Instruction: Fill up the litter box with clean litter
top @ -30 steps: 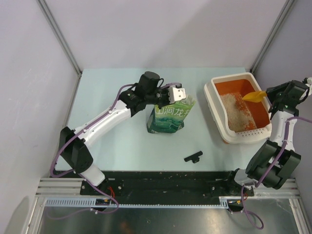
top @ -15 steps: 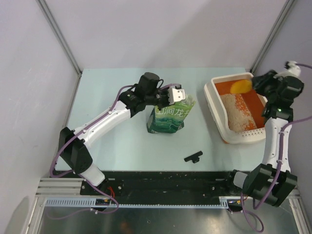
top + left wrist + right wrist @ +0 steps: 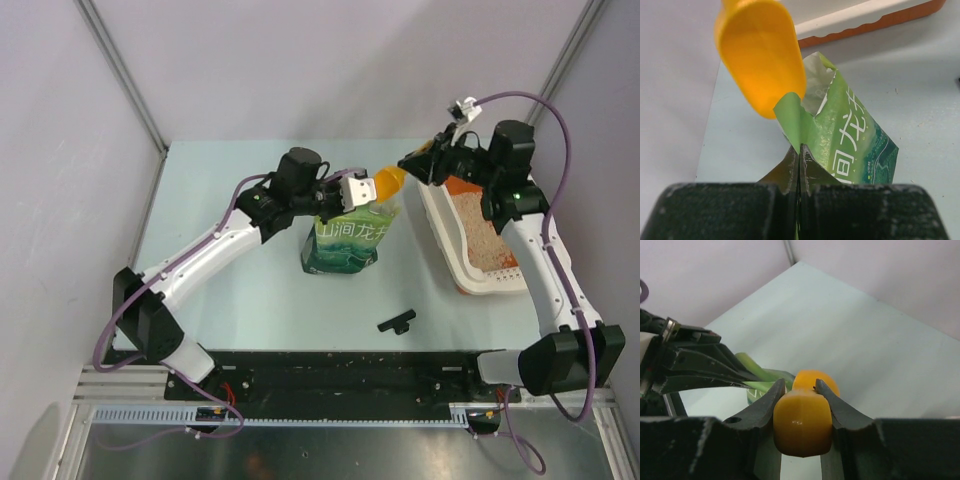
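The litter box (image 3: 437,226), a white tray with an orange inside, lies at the right of the table and holds a beige heap of clean litter (image 3: 477,240). My right arm crosses over it. A green printed bag (image 3: 345,245) stands upright mid-table. My left gripper (image 3: 360,191) is shut on the bag's top edge (image 3: 799,127). My right gripper (image 3: 415,167) is shut on the handle (image 3: 802,422) of an orange scoop (image 3: 385,184). The scoop's bowl (image 3: 760,55) hangs just over the bag's open mouth. No litter shows on its one visible side.
A small black clip (image 3: 396,322) lies on the table in front of the bag. The litter box rim (image 3: 865,22) runs behind the bag in the left wrist view. Grey walls and metal posts close in the table on three sides.
My right arm has swung left, carrying the scoop from over the litter box to the bag's mouth. The left gripper has kept its hold on the bag.
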`<state>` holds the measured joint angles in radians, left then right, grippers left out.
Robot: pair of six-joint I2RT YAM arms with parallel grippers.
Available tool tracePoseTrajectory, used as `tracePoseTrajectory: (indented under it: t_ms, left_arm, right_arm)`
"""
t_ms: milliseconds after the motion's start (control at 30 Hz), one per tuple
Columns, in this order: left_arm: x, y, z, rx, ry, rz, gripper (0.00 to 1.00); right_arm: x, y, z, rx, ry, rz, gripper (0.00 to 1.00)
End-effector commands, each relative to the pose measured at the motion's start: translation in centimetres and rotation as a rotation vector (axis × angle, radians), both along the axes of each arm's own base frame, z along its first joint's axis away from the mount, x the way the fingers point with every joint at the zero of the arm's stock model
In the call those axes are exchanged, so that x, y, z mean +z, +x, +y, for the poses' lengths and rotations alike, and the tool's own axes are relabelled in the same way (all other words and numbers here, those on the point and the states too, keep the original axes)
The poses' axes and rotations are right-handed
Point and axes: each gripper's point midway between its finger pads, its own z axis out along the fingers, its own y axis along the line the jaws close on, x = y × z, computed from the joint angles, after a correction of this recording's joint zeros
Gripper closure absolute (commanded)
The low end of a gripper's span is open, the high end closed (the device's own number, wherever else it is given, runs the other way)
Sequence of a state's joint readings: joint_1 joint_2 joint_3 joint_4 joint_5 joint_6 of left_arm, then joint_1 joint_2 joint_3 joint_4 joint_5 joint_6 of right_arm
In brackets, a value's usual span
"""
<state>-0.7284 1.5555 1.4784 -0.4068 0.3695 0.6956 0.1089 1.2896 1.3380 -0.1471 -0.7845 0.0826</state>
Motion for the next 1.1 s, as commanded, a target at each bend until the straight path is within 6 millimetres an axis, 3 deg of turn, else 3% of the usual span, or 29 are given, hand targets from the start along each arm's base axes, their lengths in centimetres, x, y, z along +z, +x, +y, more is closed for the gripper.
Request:
tracePoseTrajectory:
  t_ms: [0,200,333,467,633,733,900,967,1033,1067]
  left_arm:
    - [3.2,-0.9,0.1,0.001,-0.07,-0.048,1.0]
    - [3.2,-0.9,0.4,0.014,-0.073,-0.042,1.0]
    - [3.7,-0.9,0.5,0.031,-0.084,-0.042,1.0]
    - [4.0,-0.8,1.1,0.063,-0.092,-0.04,1.0]
    - [4.2,-1.2,1.5,0.071,-0.102,-0.033,1.0]
    - [4.2,-1.4,1.6,0.081,-0.111,-0.017,1.0]
    - [4.0,-1.5,1.7,0.089,-0.116,-0.002,1.0]
    - [4.0,-1.4,1.8,0.097,-0.114,-0.007,1.0]
    - [3.9,-1.3,1.8,0.101,-0.115,-0.005,1.0]
    - [3.9,-1.3,1.8,0.102,-0.116,-0.002,1.0]
  right_arm:
    - [0.0,-0.6,1.6,0.092,-0.097,-0.05,1.0]
    - [-1.8,-1.2,2.4,0.176,-0.219,-0.023,1.0]
    - [-4.6,-1.7,3.1,0.238,-0.3,0.017,1.0]
    - [-6.9,-1.3,3.8,0.268,-0.356,0.056,1.0]
    - [-9.8,1.2,4.9,0.151,-0.415,0.144,1.0]
    - [-8.9,1.1,5.8,0.179,-0.39,0.155,1.0]
    - [-4.9,-1.1,6.1,0.311,-0.369,-0.013,1.0]
    - [-5.6,-2.3,6.0,0.356,-0.401,0.014,1.0]
    - [-7.8,-2.6,6.0,0.33,-0.445,0.049,1.0]
    - [-8.8,-1.5,5.3,0.241,-0.489,0.059,1.0]
